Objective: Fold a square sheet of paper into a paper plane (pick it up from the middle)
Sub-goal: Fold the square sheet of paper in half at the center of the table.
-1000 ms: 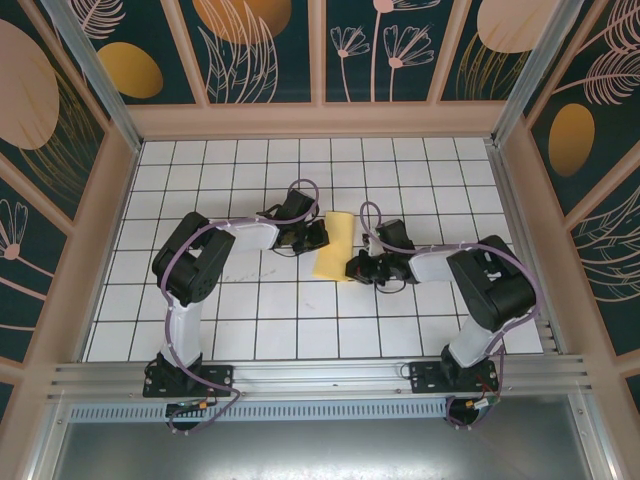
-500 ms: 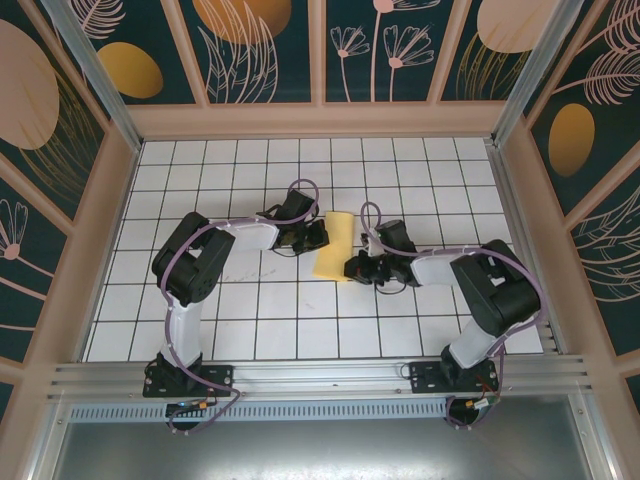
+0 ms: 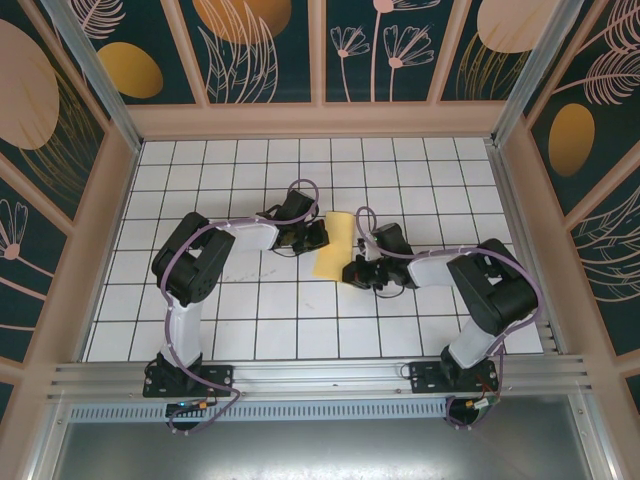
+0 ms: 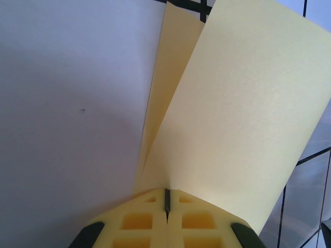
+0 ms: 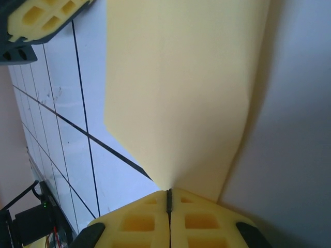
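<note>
Both grippers are clamped on the square sheet of paper [image 3: 333,245].

- left gripper [image 3: 318,236]: jaws fully together, pinching the sheet's left edge toward its far end. In the left wrist view its yellow fingers [image 4: 137,223] meet at a thin seam with paper coming straight out of it.
- right gripper [image 3: 353,271]: same, jaws together on the sheet's near right corner. Its fingers [image 5: 138,223] meet, and the paper runs up from the seam.

The sheet is doubled over: in the left wrist view two layers fan apart from the pinch.

It sits mid-table [image 3: 250,330] between the two grippers, long axis pointing away from the arm bases. Can't tell whether it rests on the tiles or hangs just above them.
</note>
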`<state>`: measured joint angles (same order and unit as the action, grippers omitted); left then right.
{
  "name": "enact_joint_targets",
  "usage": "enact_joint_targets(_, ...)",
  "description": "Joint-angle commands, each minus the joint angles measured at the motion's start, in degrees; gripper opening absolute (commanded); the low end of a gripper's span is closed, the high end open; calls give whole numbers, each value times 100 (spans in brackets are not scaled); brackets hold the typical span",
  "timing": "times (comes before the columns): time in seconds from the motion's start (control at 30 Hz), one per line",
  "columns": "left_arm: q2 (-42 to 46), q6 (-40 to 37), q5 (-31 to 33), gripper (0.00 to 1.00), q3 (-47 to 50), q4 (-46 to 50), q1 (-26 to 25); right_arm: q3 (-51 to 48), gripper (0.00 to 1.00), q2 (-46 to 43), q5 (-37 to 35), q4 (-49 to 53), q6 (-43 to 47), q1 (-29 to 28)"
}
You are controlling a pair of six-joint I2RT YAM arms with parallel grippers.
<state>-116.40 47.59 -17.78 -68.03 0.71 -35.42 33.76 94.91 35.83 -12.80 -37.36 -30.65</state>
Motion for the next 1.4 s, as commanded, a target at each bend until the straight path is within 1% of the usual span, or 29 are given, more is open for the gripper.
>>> enact_joint_targets(0.0, -126, -101, 105, 0, 176, 396, -27, 33, 6, 54, -253, 230, 220, -15)
enact_joint_targets(0.03, -120, -96, 99, 0, 185, 395, -27, -15, 6, 87, -276, 199, 216, 3)
enact_joint_targets(0.13, -112, -118, 99, 0, 187, 401, -33, 26, 6, 134, -4, 159, 153, -5)
enact_joint_targets(0.23, -94, -119, 92, 0, 200, 397, -26, 234, 6, -274, 81, 304, 185, -22)
enact_joint_targets(0.33, -101, -127, 90, 0, 213, 395, -31, 417, 6, -739, 78, 301, 195, 177)
enact_joint_targets(0.4, -110, -133, 83, 0, 194, 399, -27, 524, 7, -787, 10, 202, 148, 452)
enact_joint_targets(0.53, -99, -145, 74, 0, 194, 404, -32, 854, 7, -225, 90, 21, 134, 794)
enact_joint_targets(0.63, -94, -145, 93, 0, 203, 427, -26, 999, 6, 186, 105, -143, 108, 831)
enact_joint_targets(0.8, -88, -153, 75, 0, 229, 395, -27, 855, 6, 504, 21, -358, 89, 896)
enact_joint_targets(0.93, -85, -163, 82, 0, 231, 395, -28, 737, 7, 564, 137, -468, 56, 899)
enact_joint_targets(1.13, -98, -155, 87, 0, 229, 395, -34, 724, 7, 251, 150, -456, 10, 815)
enact_joint_targets(1.2, -107, -154, 65, 0, 220, 388, -27, 758, 7, 379, 110, -401, 74, 833)
enact_joint_targets(1.3, -111, -179, 80, 0, 229, 402, -29, 789, 7, 688, 244, -484, 16, 821)
enact_joint_targets(1.37, -104, -183, 91, 0, 237, 430, -27, 818, 7, 801, 102, -343, -9, 796)
